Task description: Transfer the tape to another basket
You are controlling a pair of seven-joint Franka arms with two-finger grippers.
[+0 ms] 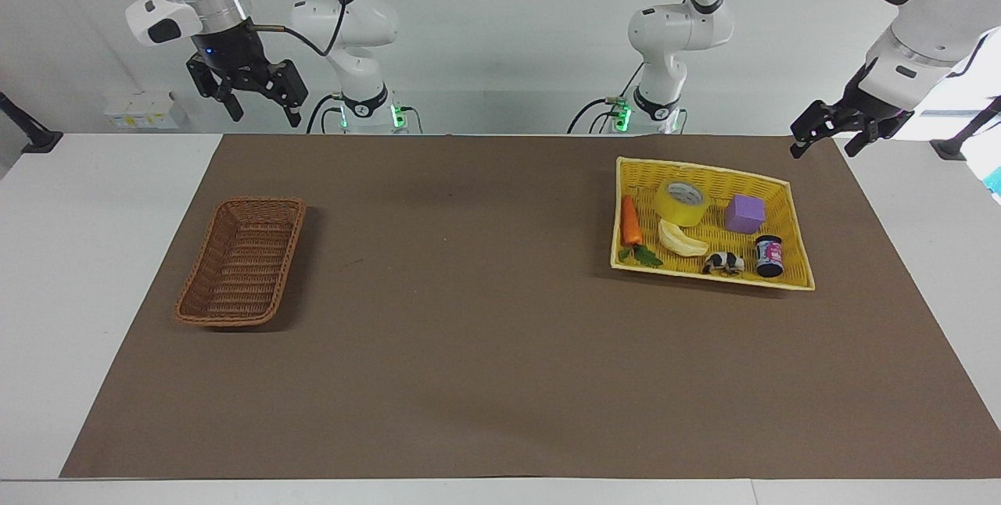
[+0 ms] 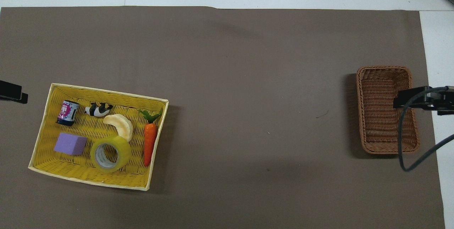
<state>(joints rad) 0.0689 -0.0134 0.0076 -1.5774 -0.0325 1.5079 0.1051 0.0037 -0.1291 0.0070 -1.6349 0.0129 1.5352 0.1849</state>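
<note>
Glossy yellow roll of packing tape lies in the bright-yellow woven basket, beside a pale peeled banana. The small dark-brown wicker basket sits well apart from that basket. The left hand hangs open above the yellow basket's corner; the right hand waits, open, high above the surface.

We are looking from high across the desk and steeply down; both are covering the brown mat.
</note>
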